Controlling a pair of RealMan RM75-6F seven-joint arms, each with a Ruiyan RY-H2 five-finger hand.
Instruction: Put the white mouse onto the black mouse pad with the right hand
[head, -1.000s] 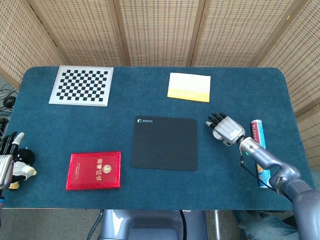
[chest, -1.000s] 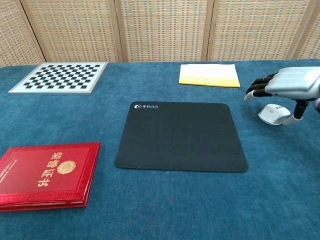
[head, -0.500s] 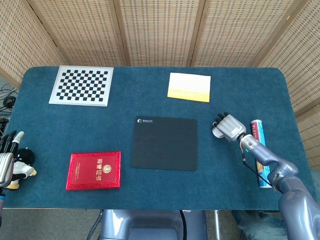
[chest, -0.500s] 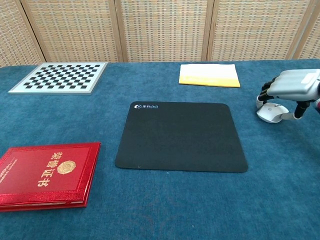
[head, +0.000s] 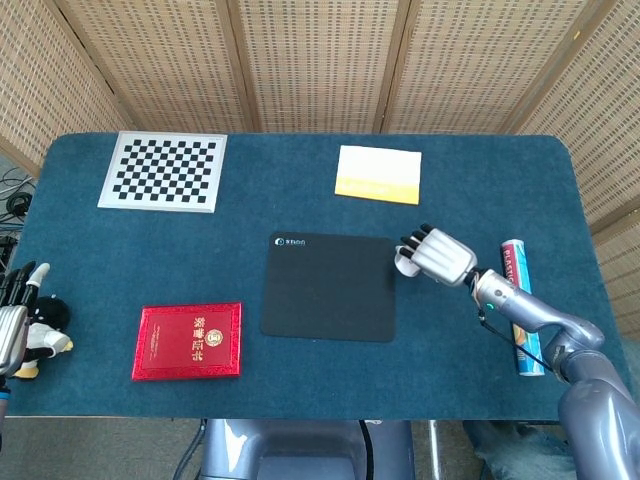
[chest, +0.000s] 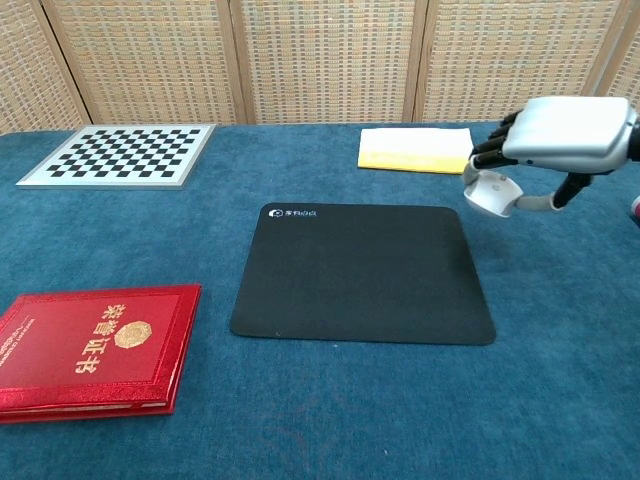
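Observation:
My right hand (chest: 562, 130) grips the white mouse (chest: 493, 193) from above and holds it in the air, just off the right edge of the black mouse pad (chest: 363, 272). In the head view the same right hand (head: 438, 256) covers most of the mouse (head: 406, 262), which shows at the pad's (head: 328, 286) upper right corner. My left hand (head: 14, 318) hangs at the table's left edge, fingers apart and holding nothing.
A red booklet (head: 188, 340) lies left of the pad. A checkerboard sheet (head: 164, 171) sits at the back left and a yellow-white notepad (head: 378, 174) at the back centre. A tube (head: 521, 305) lies near the right edge, beside my right forearm.
My right hand closed on the mouse, lifted it off the cloth and carried it left toward the pad. The left hand stayed put.

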